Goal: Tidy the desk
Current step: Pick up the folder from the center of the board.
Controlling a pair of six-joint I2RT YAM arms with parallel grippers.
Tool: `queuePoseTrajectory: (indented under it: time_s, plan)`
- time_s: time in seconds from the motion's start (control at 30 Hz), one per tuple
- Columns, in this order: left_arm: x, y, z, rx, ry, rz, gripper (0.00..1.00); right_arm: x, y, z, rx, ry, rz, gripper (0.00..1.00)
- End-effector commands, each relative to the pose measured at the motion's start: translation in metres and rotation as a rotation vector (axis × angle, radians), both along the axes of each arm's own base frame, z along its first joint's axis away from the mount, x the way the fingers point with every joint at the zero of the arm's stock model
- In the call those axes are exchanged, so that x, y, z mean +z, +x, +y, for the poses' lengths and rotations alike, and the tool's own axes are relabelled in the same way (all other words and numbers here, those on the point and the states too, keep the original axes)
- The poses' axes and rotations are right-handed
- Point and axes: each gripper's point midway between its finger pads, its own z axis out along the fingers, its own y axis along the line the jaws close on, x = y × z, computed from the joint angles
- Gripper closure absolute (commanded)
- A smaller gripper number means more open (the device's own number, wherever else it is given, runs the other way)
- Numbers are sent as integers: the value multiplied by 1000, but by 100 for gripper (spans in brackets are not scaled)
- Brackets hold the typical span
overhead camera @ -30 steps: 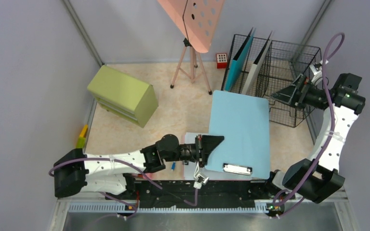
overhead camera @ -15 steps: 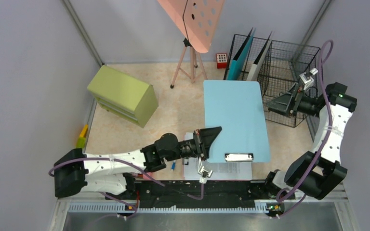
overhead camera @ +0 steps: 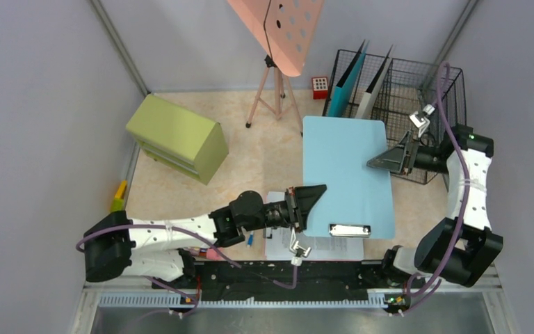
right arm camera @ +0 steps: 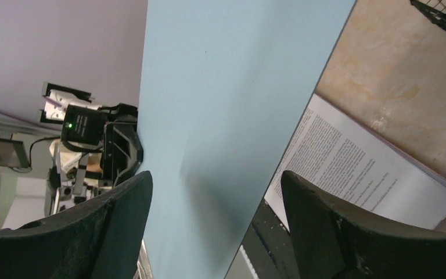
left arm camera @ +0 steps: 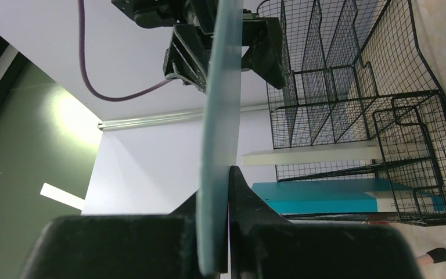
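1. From above, we saw the left claw (overhead camera: 311, 202) clamped on the left edge of the pale blue clipboard (overhead camera: 348, 174), the desk (overhead camera: 264, 153) lying beneath both claws; the right claw (overhead camera: 374, 163) sat at the board's right edge.
2. On the left wrist, its fingers (left arm camera: 279, 244) pinched the board edge-on.
3. On the right wrist, we found the jaws apart, straddling the board above printed papers (right arm camera: 354, 168).

Plain grey-lavender walls (overhead camera: 42, 104) on left, back and right of top view; metal corner strips (overhead camera: 121, 52) run diagonally at upper left and upper right. Olive-green drawer cabinet (overhead camera: 177, 136) at left-centre, set at angle. Pink perforated stand (overhead camera: 281, 28) on tripod at top centre. Black wire rack (overhead camera: 424, 90) at upper right, near back corner. Black-and-silver rail (overhead camera: 334, 300) along bottom edge. Light even, soft; shadows faint
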Motion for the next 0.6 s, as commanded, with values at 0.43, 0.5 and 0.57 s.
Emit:
queuePoseTrajectory:
  time_s: [0.43,0.5,0.57]
  plan:
    - [40,4,-1,10,-123,-23,100,15,-7,8,0,49,-95,100]
    - [37,4,0,12,-113,-19,100,16,-5,4,-35,67,-81,100]
    - [33,5,0,19,-102,-10,92,19,-2,-1,-64,111,-69,100]
